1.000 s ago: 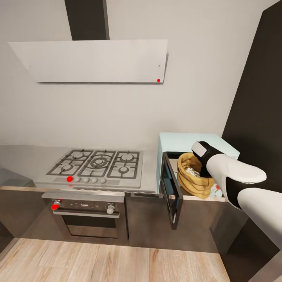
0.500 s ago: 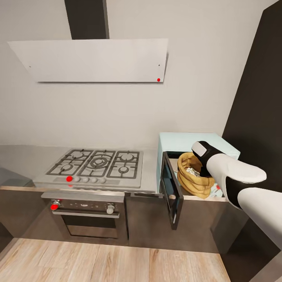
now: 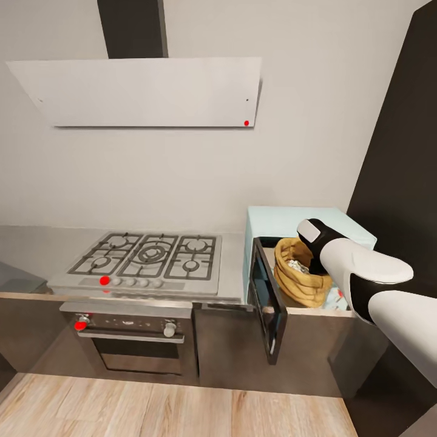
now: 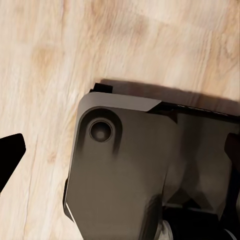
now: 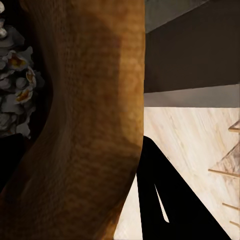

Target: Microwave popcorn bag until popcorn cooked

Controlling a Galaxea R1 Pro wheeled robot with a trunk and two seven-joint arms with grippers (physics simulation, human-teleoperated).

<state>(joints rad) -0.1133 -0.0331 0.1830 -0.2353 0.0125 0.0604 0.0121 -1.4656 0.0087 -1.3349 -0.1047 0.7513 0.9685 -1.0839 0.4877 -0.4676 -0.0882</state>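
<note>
A grey kitchen countertop (image 3: 230, 267) holds a pale-blue microwave (image 3: 285, 220), door swung open, where the right gripper (image 3: 317, 262) pinches the popcorn bag (image 3: 298, 280) by its rim, likely to carry it inside upright.

I look onto a white wall (image 3: 182, 176), flat white extractor hood (image 3: 145, 91), steel gas hob (image 3: 145, 258), oven (image 3: 130, 337), pale wood floor (image 3: 152, 409).

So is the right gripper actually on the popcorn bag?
Touching. In the right wrist view the popcorn bag wall is pressed between the dark fingers; the head view shows the right gripper at the bag's rim.
</note>
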